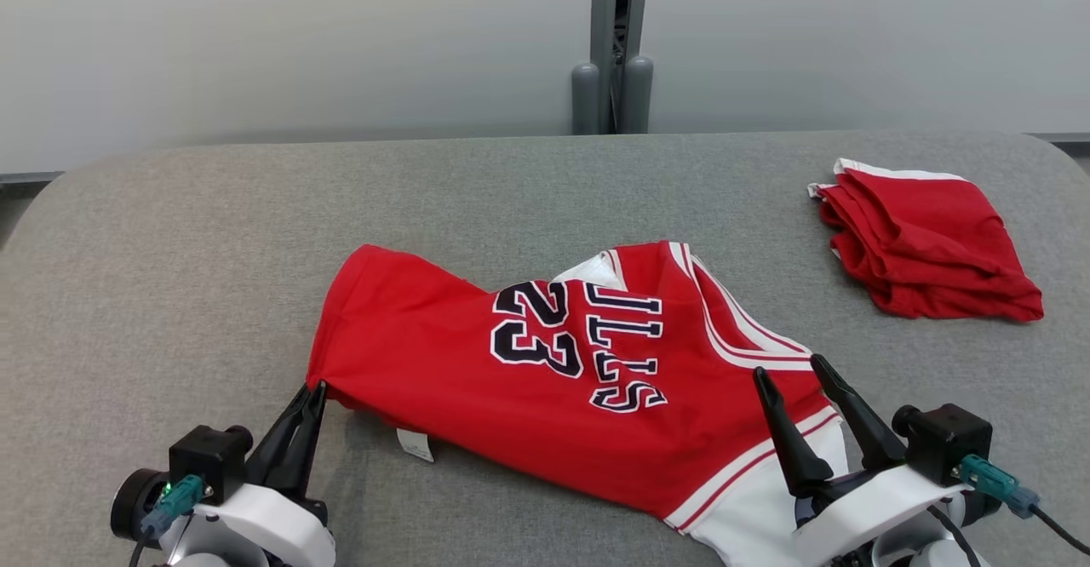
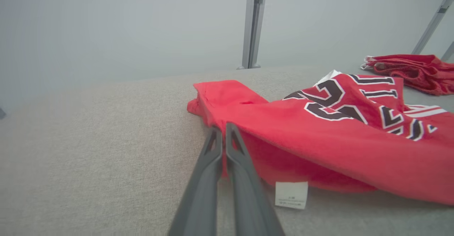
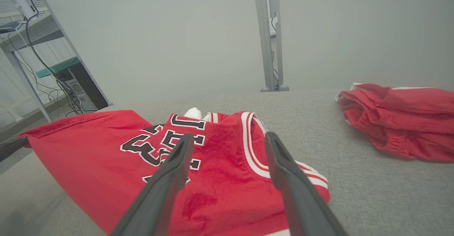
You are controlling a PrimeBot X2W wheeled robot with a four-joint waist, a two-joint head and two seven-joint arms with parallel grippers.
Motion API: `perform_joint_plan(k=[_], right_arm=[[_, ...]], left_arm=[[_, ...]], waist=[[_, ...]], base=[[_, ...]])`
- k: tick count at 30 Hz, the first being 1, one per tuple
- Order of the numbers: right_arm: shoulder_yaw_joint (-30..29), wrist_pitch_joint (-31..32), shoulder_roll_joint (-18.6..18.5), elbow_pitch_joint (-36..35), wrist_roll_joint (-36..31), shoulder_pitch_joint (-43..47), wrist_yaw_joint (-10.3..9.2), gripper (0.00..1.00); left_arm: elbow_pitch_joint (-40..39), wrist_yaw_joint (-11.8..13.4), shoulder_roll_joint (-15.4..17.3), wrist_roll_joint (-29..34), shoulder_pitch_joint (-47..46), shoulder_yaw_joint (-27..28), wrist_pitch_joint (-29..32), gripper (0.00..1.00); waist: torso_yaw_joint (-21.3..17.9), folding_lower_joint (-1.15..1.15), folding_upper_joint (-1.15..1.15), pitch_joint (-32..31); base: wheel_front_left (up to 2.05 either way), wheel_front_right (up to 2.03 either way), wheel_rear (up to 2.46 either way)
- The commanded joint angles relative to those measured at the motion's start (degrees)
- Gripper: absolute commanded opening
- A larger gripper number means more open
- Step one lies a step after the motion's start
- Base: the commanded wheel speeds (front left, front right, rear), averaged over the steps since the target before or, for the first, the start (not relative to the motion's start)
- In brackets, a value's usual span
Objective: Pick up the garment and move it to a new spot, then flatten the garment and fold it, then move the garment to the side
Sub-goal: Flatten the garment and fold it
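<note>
The garment is a red jersey with white trim and black "23" lettering, lying rumpled in the middle of the grey table. My left gripper is shut on the garment's near-left hem corner; in the left wrist view the left gripper pinches red cloth, with a white care label hanging below. My right gripper stands open above the garment's white-striped right end. In the right wrist view the right gripper straddles the jersey near its armhole trim.
A second red garment, folded in a pile, lies at the table's far right, seen as a pile in the right wrist view. A grey post rises behind the table's back edge. Bare grey surface spreads left and behind the jersey.
</note>
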Motion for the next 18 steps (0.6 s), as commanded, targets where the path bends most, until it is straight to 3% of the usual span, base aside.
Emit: perform_joint_plan(k=[1, 10, 18], right_arm=[[0.0, -0.4, -0.2, 0.1, 0.3, 0.4, 0.0, 1.0], [0.6, -0.4, -0.2, 0.9, 0.6, -0.5, 0.0, 1.0], [0.9, -0.7, -0.8, 1.0, 1.0, -0.9, 0.0, 1.0]], left_arm=[[-0.8, 0.4, 0.7, 0.5, 1.0, -0.1, 0.0, 0.0], [0.1, -0.2, 0.5, -2.1, 3.2, -2.5, 1.9, 0.0], [0.8, -0.4, 2.0, -1.4, -1.4, -4.2, 0.9, 0.0]], waist=[[0.9, 0.0, 0.0, -0.4], [1.7, 0.0, 0.0, -0.5], [1.0, 0.0, 0.0, -0.5]], base=[[0.0, 0.0, 0.0], [0.0, 0.0, 0.0], [0.0, 0.0, 0.0]])
